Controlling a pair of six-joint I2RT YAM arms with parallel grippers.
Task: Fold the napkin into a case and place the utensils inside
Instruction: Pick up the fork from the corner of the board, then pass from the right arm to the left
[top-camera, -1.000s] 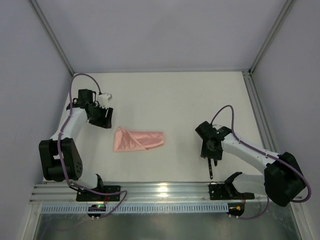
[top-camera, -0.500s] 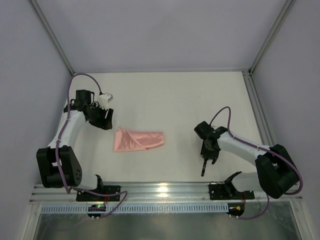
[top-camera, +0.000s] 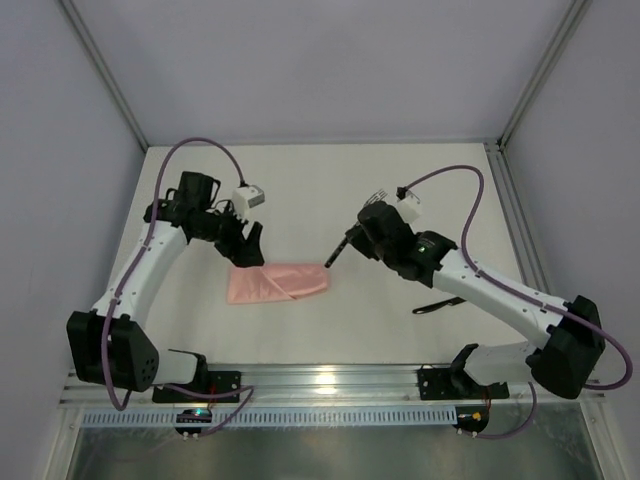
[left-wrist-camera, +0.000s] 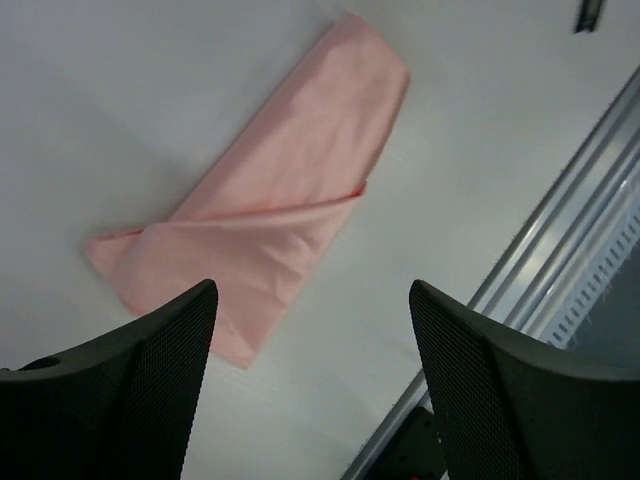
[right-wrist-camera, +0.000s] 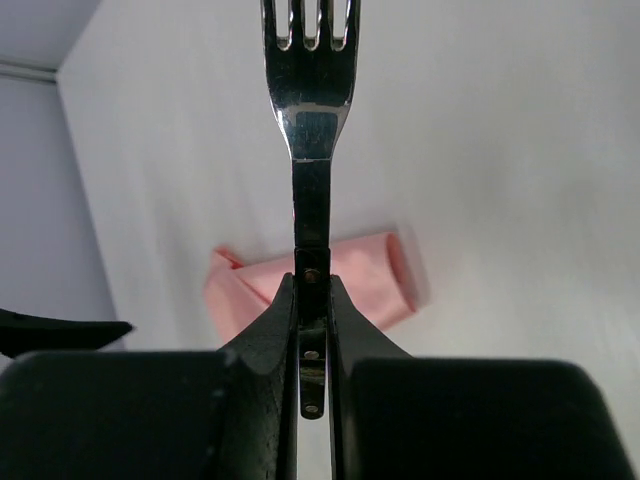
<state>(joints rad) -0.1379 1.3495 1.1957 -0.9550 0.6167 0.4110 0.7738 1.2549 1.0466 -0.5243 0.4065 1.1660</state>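
Right tool (right-wrist-camera: 311, 285) pinches a slim dark fork (right-wrist-camera: 311, 140), left tool (left-wrist-camera: 310, 295) gapes empty — unheld salmon-pink cloth pouch (left-wrist-camera: 290, 190), at the fork's eight o'clock, may bunch.

table (top-camera: 330, 190) | holds: pink case (top-camera: 278, 283); one dark utensil (top-camera: 438, 305)

Readable markings: none. No lettering, label, brand, number or sign can be made out on the case (top-camera: 278, 282), the fork (right-wrist-camera: 310, 110), the left end effector (left-wrist-camera: 312, 300), the right end effector (right-wrist-camera: 312, 290) or the desk (top-camera: 330, 190).
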